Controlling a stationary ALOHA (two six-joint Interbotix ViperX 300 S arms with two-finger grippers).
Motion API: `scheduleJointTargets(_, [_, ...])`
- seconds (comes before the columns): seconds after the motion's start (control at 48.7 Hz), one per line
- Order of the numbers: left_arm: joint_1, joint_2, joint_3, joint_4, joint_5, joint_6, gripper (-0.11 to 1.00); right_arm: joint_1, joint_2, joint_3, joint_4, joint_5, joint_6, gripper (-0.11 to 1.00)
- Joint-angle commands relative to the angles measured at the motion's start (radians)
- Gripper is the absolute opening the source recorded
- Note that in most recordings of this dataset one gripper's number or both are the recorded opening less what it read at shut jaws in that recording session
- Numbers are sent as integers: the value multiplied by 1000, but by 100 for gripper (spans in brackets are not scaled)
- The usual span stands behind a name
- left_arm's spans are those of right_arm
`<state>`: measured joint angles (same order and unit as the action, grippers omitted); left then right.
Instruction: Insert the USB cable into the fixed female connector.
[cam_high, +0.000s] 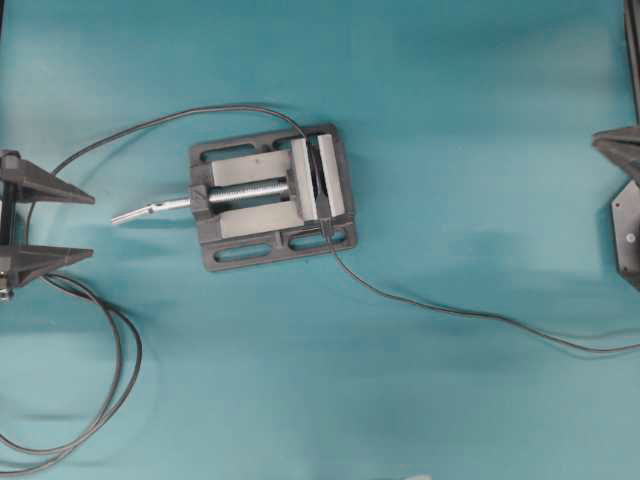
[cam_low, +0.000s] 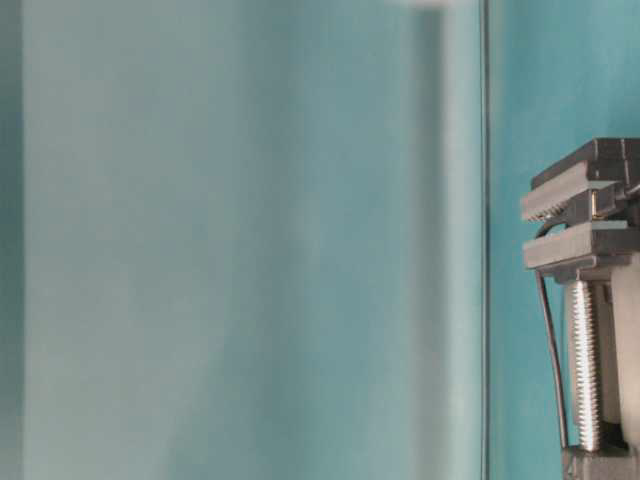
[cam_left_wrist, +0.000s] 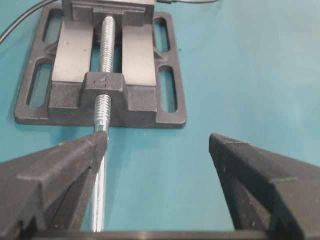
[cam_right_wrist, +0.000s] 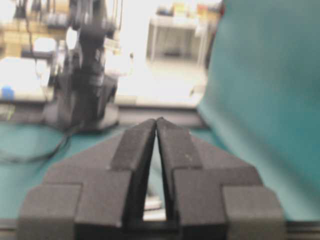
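Note:
The fixed female connector (cam_high: 322, 190) is a small black block pinched between the silver jaws of the grey vise (cam_high: 250, 195); it also shows in the table-level view (cam_low: 597, 205). Its lead (cam_high: 150, 125) arcs left and loops at the lower left. The USB cable (cam_high: 450, 312) runs fairly straight from the vise's jaws to the right edge; I cannot make out its plug. My left gripper (cam_high: 85, 222) stands open and empty left of the vise's screw handle (cam_left_wrist: 100, 170). My right gripper (cam_right_wrist: 157, 121) is shut on nothing, far right and away from the vise.
The vise's silver handle (cam_high: 150, 210) sticks out toward my left gripper, close by one fingertip (cam_left_wrist: 97, 142). Part of the right arm (cam_high: 622, 215) shows at the right edge. Another arm's base (cam_right_wrist: 85, 75) stands beyond the teal mat.

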<state>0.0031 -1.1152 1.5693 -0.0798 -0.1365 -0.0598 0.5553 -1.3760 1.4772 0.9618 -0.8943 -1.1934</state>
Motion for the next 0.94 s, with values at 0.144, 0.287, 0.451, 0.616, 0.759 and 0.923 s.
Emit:
scheduleJointTargets(0.144, [0,6,-12,3,-8,-9,99,0,6,60,-172,-153,143,14])
scheduleJointTargets(0.287, [0,6,-12,3,-8,-11,99,0,34,74,-216,-173,166,14])
scheduleJointTargets(0.451, [0,6,-12,3,-9,-11,99,0,49,97,-296,-247,170,14])
scheduleJointTargets(0.616, [0,6,-11,3,-8,-9,99,0,51,120,-319,-299,179,14])
scheduleJointTargets(0.759, [0,6,-11,3,-8,-9,99,0,64,120,-288,-258,218,14])
scheduleJointTargets(0.923, [0,8,-12,3,-9,-9,99,-2,115,101,-278,-160,275,14])
